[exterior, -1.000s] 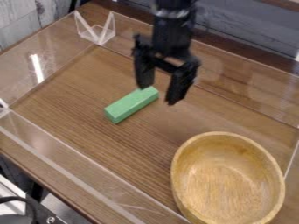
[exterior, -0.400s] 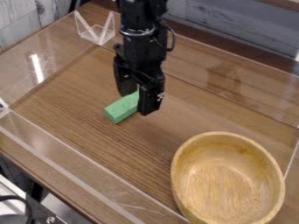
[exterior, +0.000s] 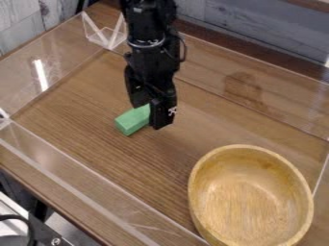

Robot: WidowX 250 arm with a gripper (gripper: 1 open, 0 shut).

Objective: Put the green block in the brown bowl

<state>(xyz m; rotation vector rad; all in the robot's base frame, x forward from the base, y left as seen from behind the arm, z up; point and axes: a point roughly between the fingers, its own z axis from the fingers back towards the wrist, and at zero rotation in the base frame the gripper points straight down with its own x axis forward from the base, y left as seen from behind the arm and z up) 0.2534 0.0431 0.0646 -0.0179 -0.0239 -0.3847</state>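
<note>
A brown wooden desk (exterior: 110,173) fills the view, its boards running on a slant, a pale grey strip (exterior: 264,36) beyond its far edge. And here is the black gripper (exterior: 149,115), pointing down over the middle of the desk, its jaws standing wide apart, right at the green block (exterior: 133,120)! The block lies on the desk, set at a slant, its far end partly hidden by the gripper; whether the two are touching, the view can't settle. Over in the near right corner sits the brown bowl (exterior: 251,197), round, shallow, light tan, its thick rim facing up and its inside bare. That's well apart from the block, nearer the camera and further right. Out at the left edge there's a clear, angular object (exterior: 4,118), partly cut off, and down in the near left corner, a black cable (exterior: 23,221) curls beside the desk.
</note>
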